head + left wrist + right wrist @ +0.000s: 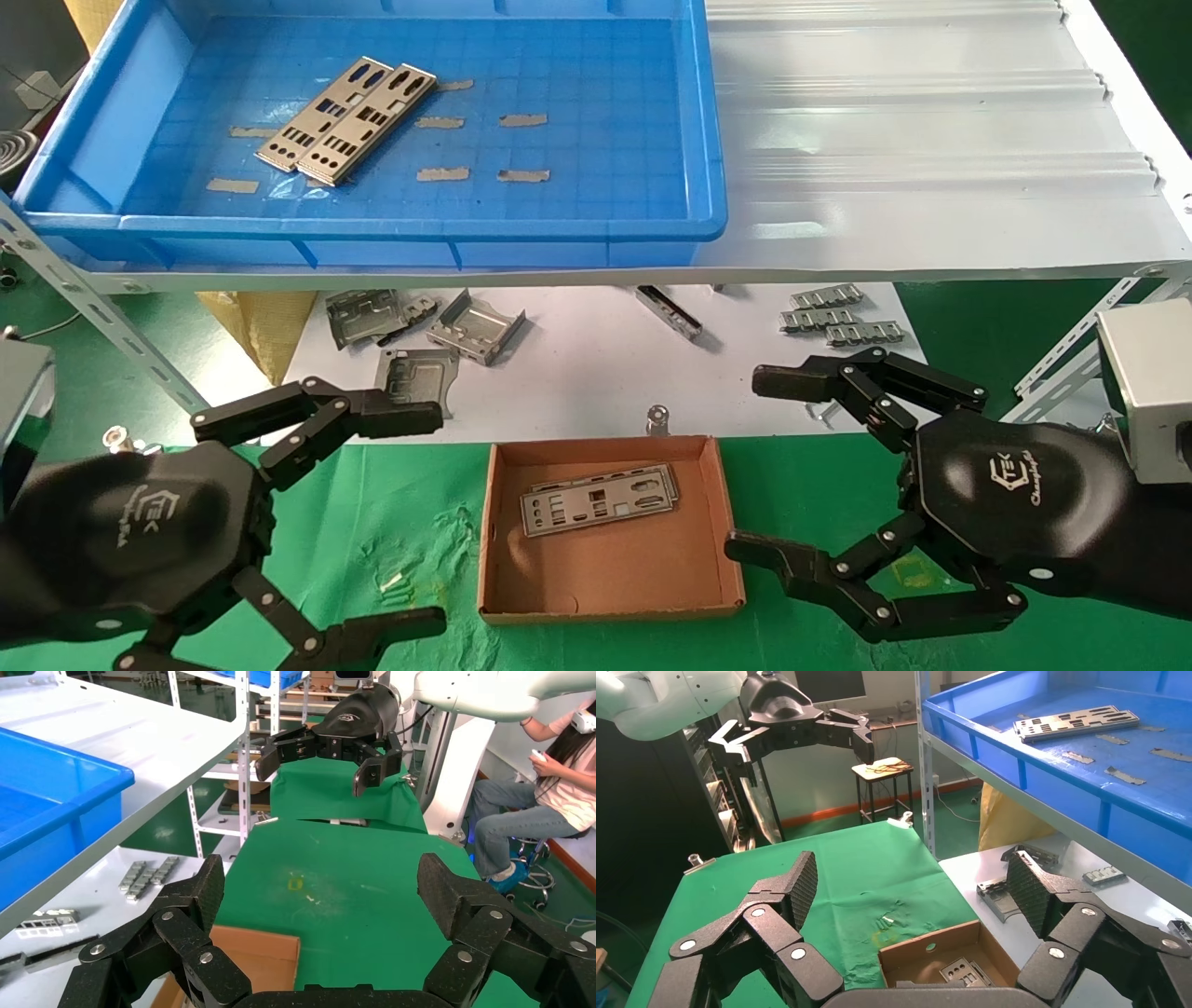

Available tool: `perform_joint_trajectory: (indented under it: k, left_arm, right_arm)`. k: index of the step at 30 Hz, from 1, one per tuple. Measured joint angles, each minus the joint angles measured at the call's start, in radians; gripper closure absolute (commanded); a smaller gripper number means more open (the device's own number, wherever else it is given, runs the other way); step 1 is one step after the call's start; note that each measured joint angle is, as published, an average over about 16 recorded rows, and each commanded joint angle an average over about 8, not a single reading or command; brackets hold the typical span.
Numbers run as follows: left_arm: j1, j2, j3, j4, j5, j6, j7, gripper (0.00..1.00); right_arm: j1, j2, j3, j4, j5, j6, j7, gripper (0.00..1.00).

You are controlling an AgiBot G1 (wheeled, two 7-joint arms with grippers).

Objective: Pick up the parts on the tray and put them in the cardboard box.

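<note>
The left gripper (382, 522) hovers at about 8 o'clock in the head view, over the green cloth (410, 522) just left of the cardboard box (610, 610). Its fingers are spread wide and hold nothing; the left wrist view shows both pads (204, 888) well apart with only cloth between them.

At 11 o'clock, on the upper white shelf (931, 140), sits the blue tray (708, 140). Two parts (349, 121) lie side by side and touching on its grid floor, running diagonally, among several bits of tan tape (442, 173). The right wrist view shows the same pair (1077, 724) lying flat in the tray (1018, 748).

Below the shelf, near 10 to 11 o'clock of the box, bent metal brackets (475, 326) lie on the white lower surface (577, 363), with small linked metal strips (838, 321) towards 2 o'clock.

The cardboard box stands at 6 o'clock on the green cloth, open-topped. Parts (599, 499) lie flat in its far half, one at least resting on another; how many, I cannot tell.

The right gripper (754, 466) hovers at about 4 o'clock, just right of the box, fingers likewise spread wide and empty. In the right wrist view its pads (800, 881) frame the box corner (933, 952) below.
</note>
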Motion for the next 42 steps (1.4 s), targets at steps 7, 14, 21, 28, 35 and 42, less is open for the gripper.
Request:
perform_joint_trajectory:
  k: [7,14,21,28,35,42]
  left_arm:
    - [-0.001,0.002,0.001,0.003,0.001,0.0,0.001,0.0]
    - [-0.002,0.003,0.002,0.005,0.002,0.0,0.002,0.0]
    - [-0.003,0.003,0.002,0.006,0.003,0.0,0.002,0.0]
    - [-0.003,0.004,0.003,0.006,0.003,0.0,0.003,0.0]
    - [-0.003,0.004,0.003,0.007,0.003,0.0,0.003,0.0]
    - [-0.003,0.004,0.003,0.007,0.003,0.0,0.003,0.0]
  right_arm:
    - [0.0,0.0,0.0,0.0,0.0,0.0,0.0,0.0]
    - [0.0,0.0,0.0,0.0,0.0,0.0,0.0,0.0]
    - [0.0,0.0,0.0,0.0,0.0,0.0,0.0,0.0]
    - [0.0,0.0,0.0,0.0,0.0,0.0,0.0,0.0]
    - [0.0,0.0,0.0,0.0,0.0,0.0,0.0,0.0]
    - [0.0,0.0,0.0,0.0,0.0,0.0,0.0,0.0]
